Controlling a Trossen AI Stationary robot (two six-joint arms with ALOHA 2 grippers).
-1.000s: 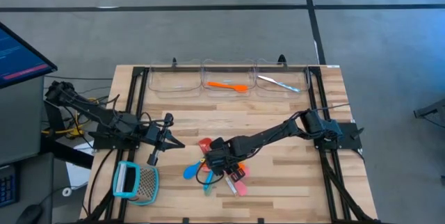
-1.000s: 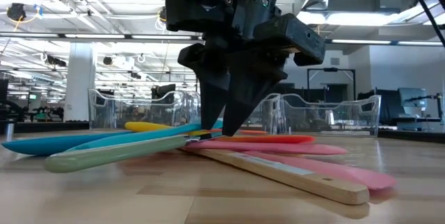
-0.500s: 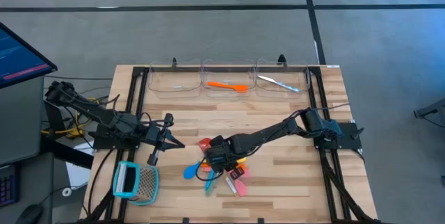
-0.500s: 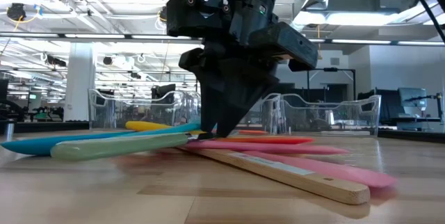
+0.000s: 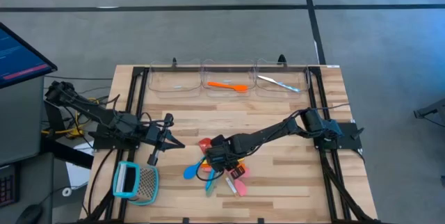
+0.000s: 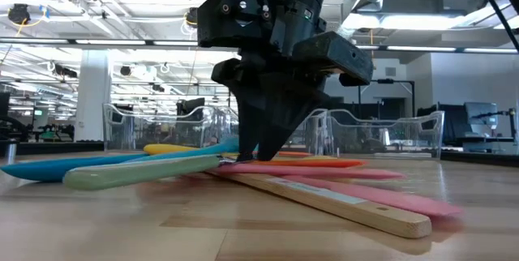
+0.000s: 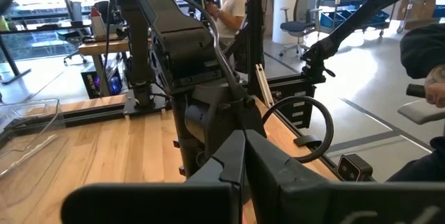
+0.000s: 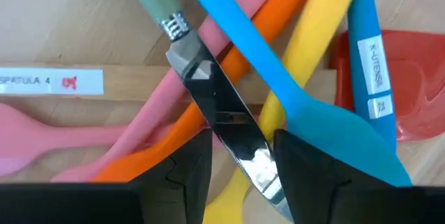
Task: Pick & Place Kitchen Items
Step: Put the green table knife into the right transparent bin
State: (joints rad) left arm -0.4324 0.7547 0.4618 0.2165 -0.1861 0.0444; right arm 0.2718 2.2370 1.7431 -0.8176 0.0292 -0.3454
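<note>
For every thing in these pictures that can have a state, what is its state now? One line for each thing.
right gripper: down on the utensil pile, fingers either side of the knife blade.
left gripper: shut, waiting at the table's left.
knife: lying in the pile, blade between the right fingers.
orange utensil: lying in the middle bin.
silvery utensil: lying in the right bin.
left bin: looks empty.
mesh tool: lying flat, untouched.

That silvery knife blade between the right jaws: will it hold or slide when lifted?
Probably slippery: the knife blade looks polished and narrow between the right gripper jaws. Likely stiff, being metal. Its green handle may tip it, and the blue spatula lying across it could drag.
</note>
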